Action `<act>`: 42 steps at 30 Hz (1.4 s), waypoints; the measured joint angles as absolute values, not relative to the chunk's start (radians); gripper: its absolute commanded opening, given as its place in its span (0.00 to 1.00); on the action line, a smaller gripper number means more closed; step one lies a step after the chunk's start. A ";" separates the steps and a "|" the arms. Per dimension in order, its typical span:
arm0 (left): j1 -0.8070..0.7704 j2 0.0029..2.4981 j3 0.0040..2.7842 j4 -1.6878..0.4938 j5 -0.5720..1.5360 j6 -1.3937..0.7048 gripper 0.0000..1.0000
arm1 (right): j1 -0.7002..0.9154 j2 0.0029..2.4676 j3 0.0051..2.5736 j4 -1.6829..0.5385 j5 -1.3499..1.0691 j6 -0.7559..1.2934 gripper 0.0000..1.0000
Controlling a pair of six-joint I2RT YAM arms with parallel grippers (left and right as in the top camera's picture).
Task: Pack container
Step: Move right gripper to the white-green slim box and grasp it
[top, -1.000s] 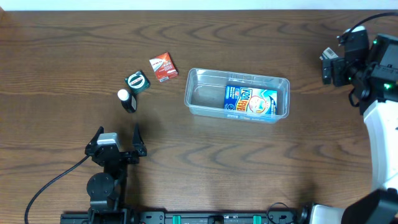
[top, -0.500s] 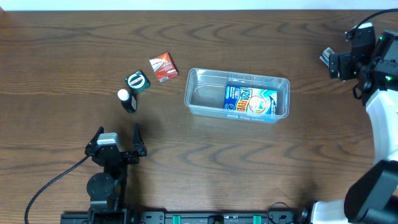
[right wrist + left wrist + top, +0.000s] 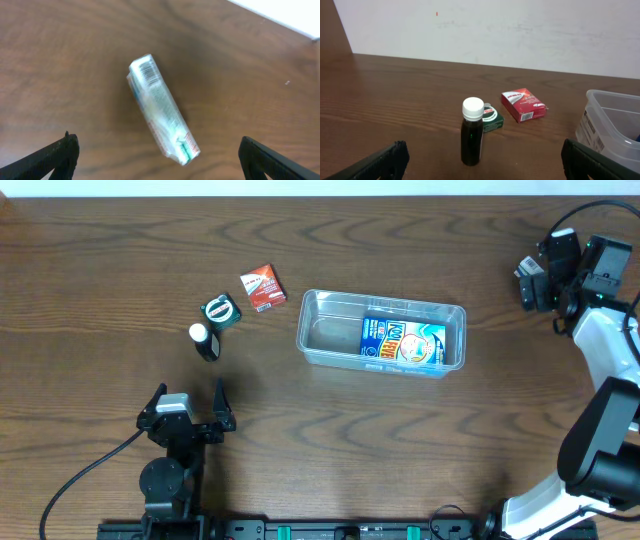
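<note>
The clear plastic container [image 3: 332,330] sits mid-table with a blue packet [image 3: 403,342] lying in its right half; its corner shows in the left wrist view [image 3: 612,120]. A white and green packet [image 3: 162,117] lies on the table at the far right, partly showing in the overhead view [image 3: 520,270]. My right gripper [image 3: 533,282] hovers over it, open and empty [image 3: 160,167]. My left gripper [image 3: 190,402] is open and empty [image 3: 482,172], just short of a dark bottle with a white cap [image 3: 472,132].
A green packet [image 3: 220,311] and a red box [image 3: 262,287] lie beyond the bottle [image 3: 204,340], left of the container. They also show in the left wrist view, the green packet [image 3: 492,118] and the red box [image 3: 522,105]. A white wall backs the table's far edge.
My right arm has shifted and turned a little at the far right of the table, staying over the white and green packet. The left arm has not moved.
</note>
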State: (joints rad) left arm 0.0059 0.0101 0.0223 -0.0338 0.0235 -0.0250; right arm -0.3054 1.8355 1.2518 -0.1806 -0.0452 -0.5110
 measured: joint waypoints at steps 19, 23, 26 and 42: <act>0.006 0.010 0.022 -0.034 0.023 -0.025 0.98 | -0.349 2.035 1.256 0.040 -0.054 -0.470 0.85; 0.006 0.010 0.022 -0.034 0.023 -0.025 0.98 | -0.376 2.037 1.256 0.041 -0.085 -0.450 0.68; 0.006 0.010 0.022 -0.034 0.023 -0.025 0.98 | -0.385 2.037 1.256 0.035 -0.099 -0.438 0.66; 0.006 0.010 0.022 -0.034 0.023 -0.025 0.98 | -0.387 2.038 1.256 0.034 -0.172 -0.427 0.61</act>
